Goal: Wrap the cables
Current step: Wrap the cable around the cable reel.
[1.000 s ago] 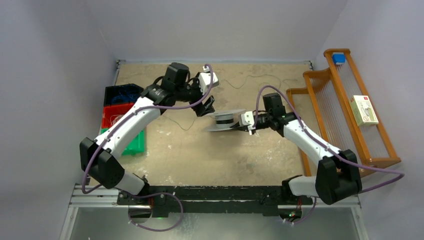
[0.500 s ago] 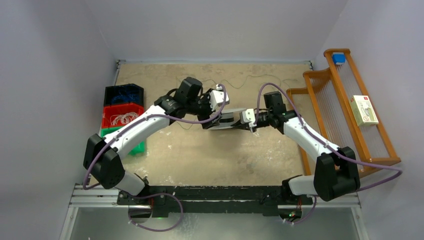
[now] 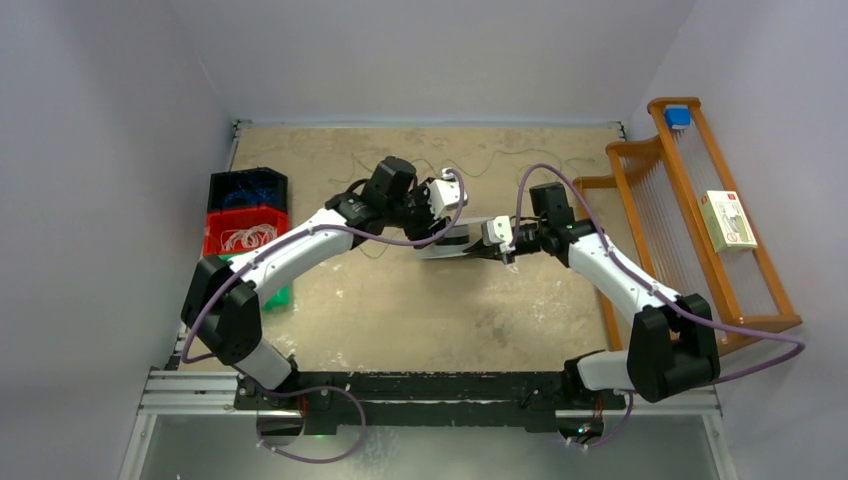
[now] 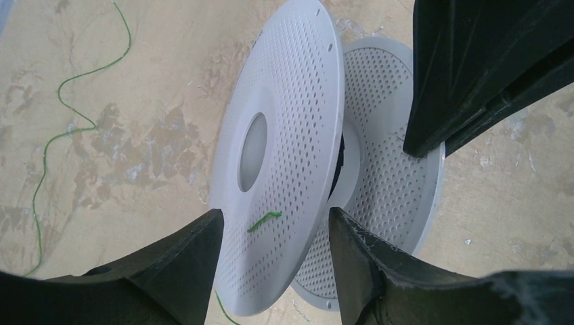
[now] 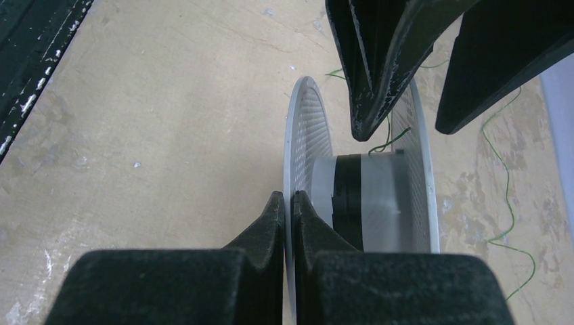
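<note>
While my right gripper (image 5: 288,198) pinches the spool's (image 5: 369,193) rim tight, my left gripper (image 4: 274,223) gapes at its near face. The cable's (image 4: 265,221) green stub sits dead between those open jaws, tail trailing left.

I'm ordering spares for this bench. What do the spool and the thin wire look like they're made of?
The spool is probably moulded plastic: pale grey, matte, with thin flanges pierced by even rows of small holes. The wire looks like a green plastic-coated flexible strand, since it lies in loose curves. Its core cannot be seen.
</note>
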You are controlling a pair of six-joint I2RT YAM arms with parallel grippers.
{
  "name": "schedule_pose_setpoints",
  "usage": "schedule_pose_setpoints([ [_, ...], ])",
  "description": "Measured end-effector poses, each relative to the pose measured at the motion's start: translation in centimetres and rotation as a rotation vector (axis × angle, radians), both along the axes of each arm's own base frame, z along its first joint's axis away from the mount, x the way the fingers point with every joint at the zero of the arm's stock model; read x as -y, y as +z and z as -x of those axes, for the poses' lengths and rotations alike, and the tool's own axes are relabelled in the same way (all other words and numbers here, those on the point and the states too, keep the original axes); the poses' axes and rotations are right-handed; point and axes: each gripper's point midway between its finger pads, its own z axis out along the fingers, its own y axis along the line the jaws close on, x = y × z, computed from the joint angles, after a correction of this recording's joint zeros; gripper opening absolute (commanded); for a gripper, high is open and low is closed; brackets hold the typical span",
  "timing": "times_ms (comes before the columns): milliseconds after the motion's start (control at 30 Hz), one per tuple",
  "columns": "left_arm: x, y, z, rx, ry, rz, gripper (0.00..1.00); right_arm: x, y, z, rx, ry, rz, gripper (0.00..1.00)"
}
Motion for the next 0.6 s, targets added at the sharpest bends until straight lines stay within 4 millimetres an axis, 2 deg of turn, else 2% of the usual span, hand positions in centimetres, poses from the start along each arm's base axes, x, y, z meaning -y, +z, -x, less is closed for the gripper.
schedule_pose_setpoints([
  [67,0.1,-0.4,0.0,-0.006,-0.002,-0.005,0.49,0.0,0.1,0.0,0.001,-0.001,0.000,0.00],
  [267,0.8,-0.3,0.3,0.009,-0.010,-0.008,0.47,0.1,0.2,-0.1,-0.001,-0.002,0.000,0.00],
  [367,1.1,-0.3,0.4,0.020,-0.011,-0.009,0.42,0.1,0.2,-0.1,-0.002,-0.002,0.000,0.00],
  [600,1.1,-1.1,-0.2,0.037,0.025,-0.046,0.41,0.1,0.1,-0.1,-0.003,-0.003,0.000,0.00],
])
